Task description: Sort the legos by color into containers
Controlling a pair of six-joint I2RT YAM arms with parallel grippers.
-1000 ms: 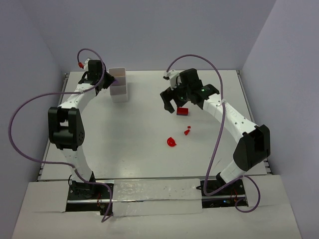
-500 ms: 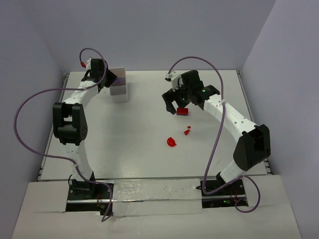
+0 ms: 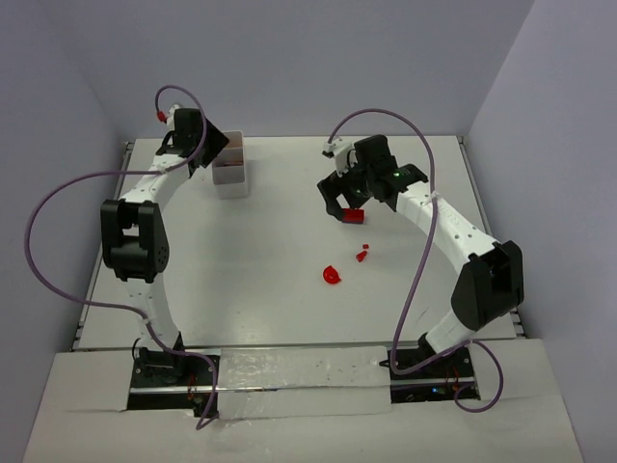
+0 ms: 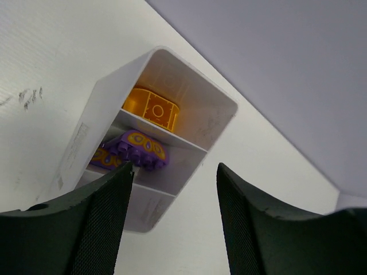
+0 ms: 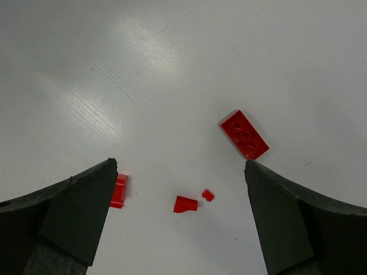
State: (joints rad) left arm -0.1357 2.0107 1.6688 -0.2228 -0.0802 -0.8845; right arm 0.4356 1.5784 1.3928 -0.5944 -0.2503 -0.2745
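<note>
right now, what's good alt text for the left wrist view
A white three-compartment tray sits on a white table, framed by the dark fingers of the open left pincer. An orange brick lies in the far compartment and a purple piece in the middle one; the nearest is mostly hidden.

Back-left on the table [image 3: 270,231]: divided tray [image 3: 231,179], legos [image 4: 152,107] inside. Right of it, nearer: loose legos [image 5: 243,133], scattered.

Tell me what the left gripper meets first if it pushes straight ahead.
Probably the white tray: the left gripper points at its middle compartment, where a purple piece lies. Depth is unclear.
</note>
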